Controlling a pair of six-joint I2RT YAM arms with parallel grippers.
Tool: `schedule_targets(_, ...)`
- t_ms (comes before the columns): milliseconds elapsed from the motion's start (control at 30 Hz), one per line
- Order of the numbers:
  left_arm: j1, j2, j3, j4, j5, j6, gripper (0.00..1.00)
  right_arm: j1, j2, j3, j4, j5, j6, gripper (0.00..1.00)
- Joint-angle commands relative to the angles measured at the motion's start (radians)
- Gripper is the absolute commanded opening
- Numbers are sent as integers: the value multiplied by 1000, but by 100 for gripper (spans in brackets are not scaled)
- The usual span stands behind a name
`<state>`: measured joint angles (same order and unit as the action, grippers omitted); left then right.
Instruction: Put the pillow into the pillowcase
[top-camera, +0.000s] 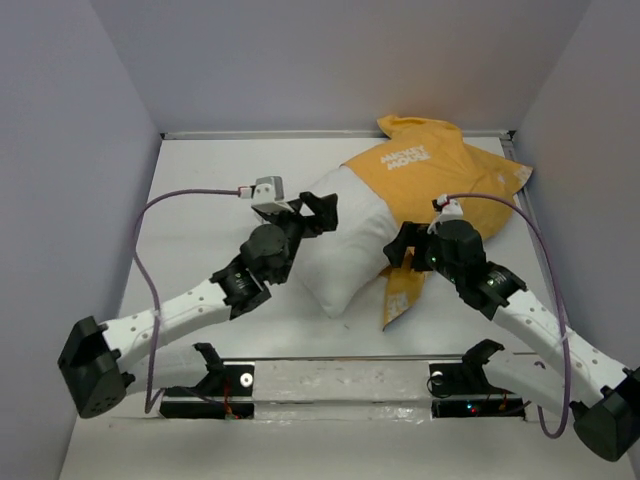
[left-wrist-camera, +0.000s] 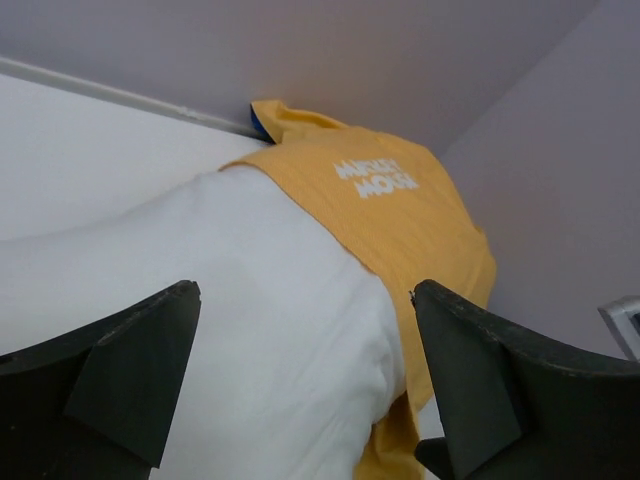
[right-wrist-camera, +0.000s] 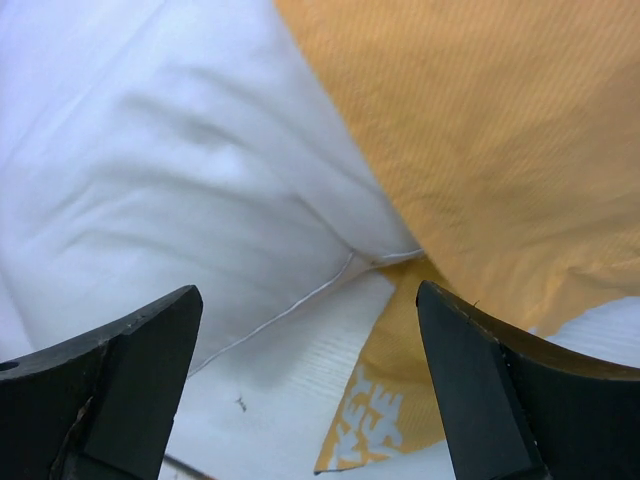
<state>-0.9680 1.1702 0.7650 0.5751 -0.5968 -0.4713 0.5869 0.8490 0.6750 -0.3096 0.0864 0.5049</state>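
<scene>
Robot lab test cell: a white counter (top-camera: 200, 190) boxed by plain pale panels (top-camera: 60, 180), with a left arm (top-camera: 180, 312) and right arm (top-camera: 540, 320) bolted at its near edge.

Top camera looks down from behind; both wrist cameras sit close, sharing the pillow (left-wrist-camera: 250, 290)

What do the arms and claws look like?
White links, black joints and bases on the left arm and right arm. Black wedge-shaped fingers on the left claw and right claw. A purple cable runs to each wrist; a grey box tops the left.
</scene>
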Motion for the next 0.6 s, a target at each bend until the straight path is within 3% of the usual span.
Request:
schedule_targets(0,125,-182,-51,-299,11,1,99,-15,62,58,-23,64,-20,91)
schedule_targets(100,222,-251,-188,-363,63,-90,99,-15,70,40,-17,15,-2,89)
schedule_targets(233,418,-248,-291,-293,282,-113,99,-51,123,44,32,44,-38,90)
schedule_targets(300,474,-175,-286,-203,340,-98,97,-177,197,57,127,-119,-86,80)
schedule_targets(333,474,-123,-279,-170,386,-93,90,-220,220,58,167,-289,-94,73)
schedule_targets(367,473,-97,-259,-120,417,-92,86,-252,243,60,244,-337,-100,55)
schedule_targets(400,468,-69,-251,-103,463,-92,80,-266,292,67,269,-359,-120,48)
schedule_targets(433,459,-32,-244,-90,468,-92,66,-266,320,96,288,-387,-141,40)
schedule_targets(467,419,-18,-243,-58,466,-90,58,-266,353,122,291,-398,-161,22)
schedule_targets(533,352,3,-248,-25,434,-81,41,-266,448,165,299,-459,-195,13)
schedule_targets(567,309,6,-250,-9,404,-79,28,-266,472,204,297,-482,-197,10)
